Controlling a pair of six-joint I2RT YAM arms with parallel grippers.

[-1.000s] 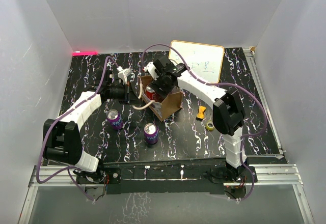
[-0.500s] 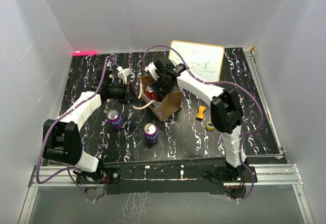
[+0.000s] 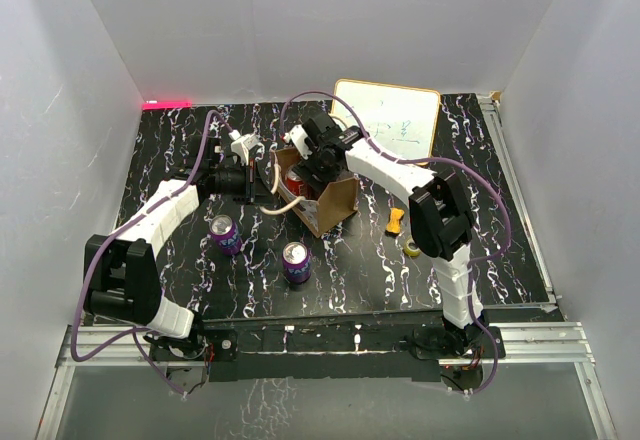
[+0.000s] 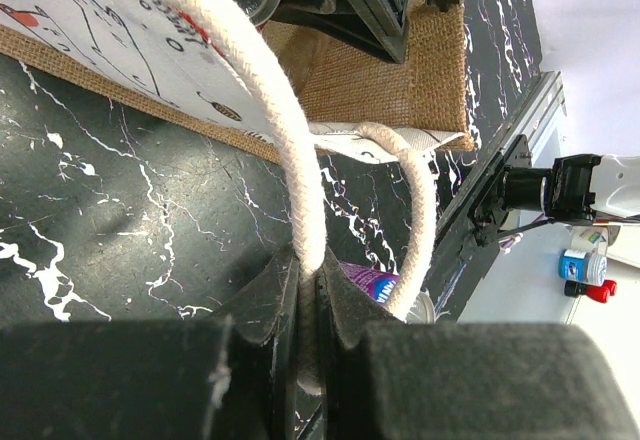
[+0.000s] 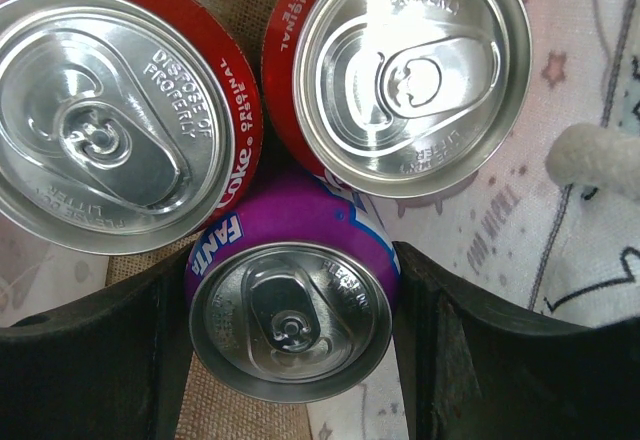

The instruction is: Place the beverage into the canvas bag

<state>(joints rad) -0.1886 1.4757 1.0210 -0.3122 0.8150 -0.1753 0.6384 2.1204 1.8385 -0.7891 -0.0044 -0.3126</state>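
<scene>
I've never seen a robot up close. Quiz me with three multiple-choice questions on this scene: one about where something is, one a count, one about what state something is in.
1. Where is the purple Fanta can that sits between the right arm's fingers?
A) standing on the table beside the bag
B) held high above the table
C) inside the canvas bag, next to two red Coke cans

2. How many purple cans stand on the table outside the bag?
A) two
B) none
C) four

3. What are the left arm's fingers doing?
A) spread wide over bare table
B) shut on the bag's cream handle
C) gripping a red can

Answers:
1 C: the right wrist view shows it among the red cans, with bag fabric around them.
2 A: the top view shows two, near the left arm.
3 B: the rope runs down into the closed fingers.
</scene>
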